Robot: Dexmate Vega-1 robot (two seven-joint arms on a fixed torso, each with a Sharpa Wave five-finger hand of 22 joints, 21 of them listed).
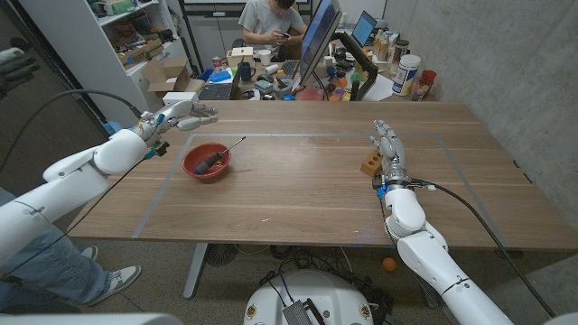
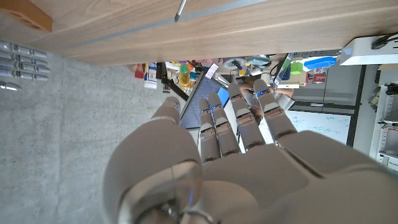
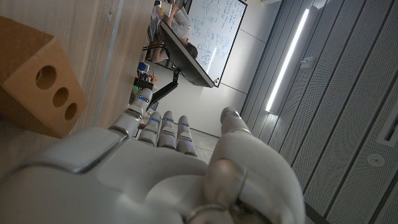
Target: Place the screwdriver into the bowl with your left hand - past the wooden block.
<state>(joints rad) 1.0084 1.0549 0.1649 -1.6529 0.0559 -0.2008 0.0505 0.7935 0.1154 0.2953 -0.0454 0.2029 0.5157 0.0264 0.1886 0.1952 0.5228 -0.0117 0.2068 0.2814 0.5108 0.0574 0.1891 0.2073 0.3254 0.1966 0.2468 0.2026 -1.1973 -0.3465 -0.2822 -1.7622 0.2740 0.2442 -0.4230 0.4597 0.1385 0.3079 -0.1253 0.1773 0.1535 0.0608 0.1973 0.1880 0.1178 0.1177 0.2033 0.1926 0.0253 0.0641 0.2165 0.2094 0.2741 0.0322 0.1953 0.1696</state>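
We judge the placing done: the screwdriver (image 1: 219,154) lies in the red bowl (image 1: 195,169) toward the surface's left edge, handle inside, shaft leaning out over the rim. Our left hand (image 1: 183,116) hovers beyond the bowl near the far left corner, fingers (image 2: 244,124) released and holding nothing. Our right hand (image 1: 389,149) stands empty, fingers extended, beside the wooden block (image 1: 370,166) right of the middle. What seems left is withdrawing the left arm.

The screwdriver (image 1: 219,156) handle lies sunk in the bowl (image 1: 207,162), its end visible inside the rim; the wooden block (image 3: 38,87) is cut off at the wrist picture's edge.
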